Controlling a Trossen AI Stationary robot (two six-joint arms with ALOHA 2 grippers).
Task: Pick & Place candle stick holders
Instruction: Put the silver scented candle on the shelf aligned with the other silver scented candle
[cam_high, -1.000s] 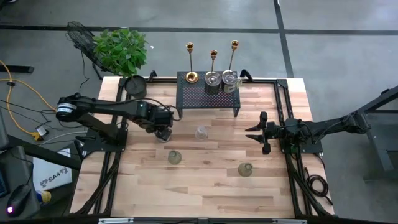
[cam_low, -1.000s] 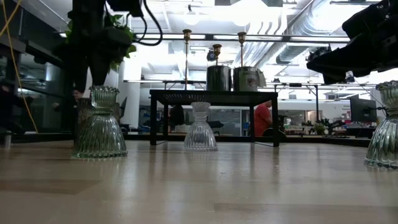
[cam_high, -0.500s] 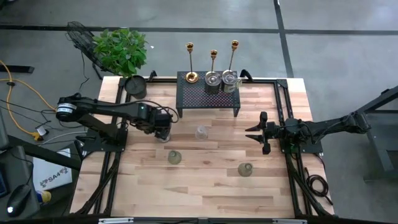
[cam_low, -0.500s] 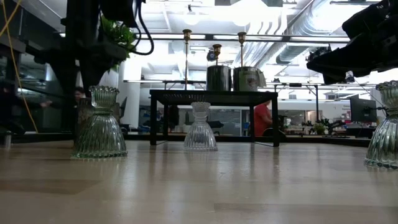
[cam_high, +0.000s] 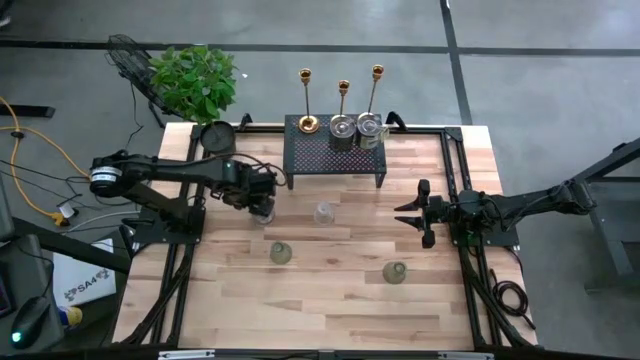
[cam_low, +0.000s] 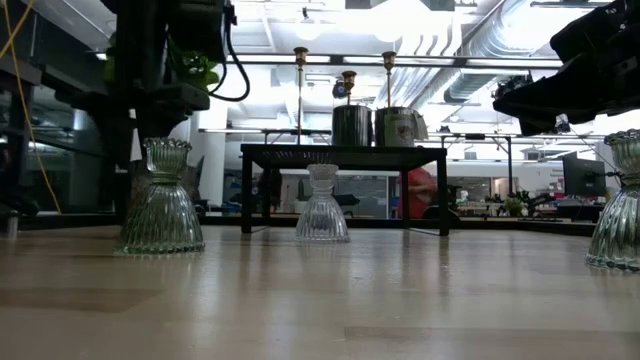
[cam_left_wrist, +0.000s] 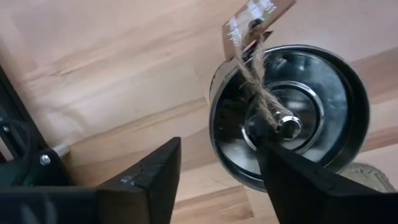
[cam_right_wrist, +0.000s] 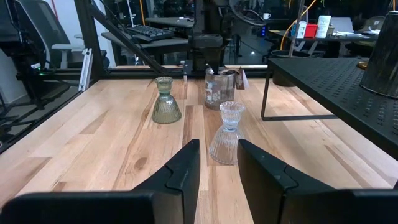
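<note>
My left gripper (cam_high: 262, 207) is open, pointing down over a silvery cup (cam_left_wrist: 336, 93) with a paper tag on twine, which stands on the table left of the black mesh rack (cam_high: 335, 155). The cup also shows in the right wrist view (cam_right_wrist: 219, 90). A clear glass cup (cam_high: 323, 213) and two greenish ones (cam_high: 280, 253) (cam_high: 394, 272) stand on the table. Three gold candlesticks (cam_high: 305, 100) and two silvery cups (cam_high: 356, 128) are at the rack's far side. My right gripper (cam_high: 408, 212) is open and empty at the table's right. My left gripper comes at the silvery cup from above, pointing down. One finger (cam_left_wrist: 298, 180) stands over the cup's inside and the other (cam_left_wrist: 143, 180) outside its rim (cam_left_wrist: 214, 137). I cannot tell whether either finger touches the cup, which stands upright on the table.
A round black pot (cam_high: 217, 138) stands at the table's far left corner, with a green plant (cam_high: 195, 80) behind it. Black frame rails (cam_high: 455, 180) run along the table's sides. Bare wood (cam_high: 330, 310) lies toward the near edge.
My left gripper has shifted a little toward the table's far edge, staying over the silvery cup. The glass cups and my right arm have kept still.
</note>
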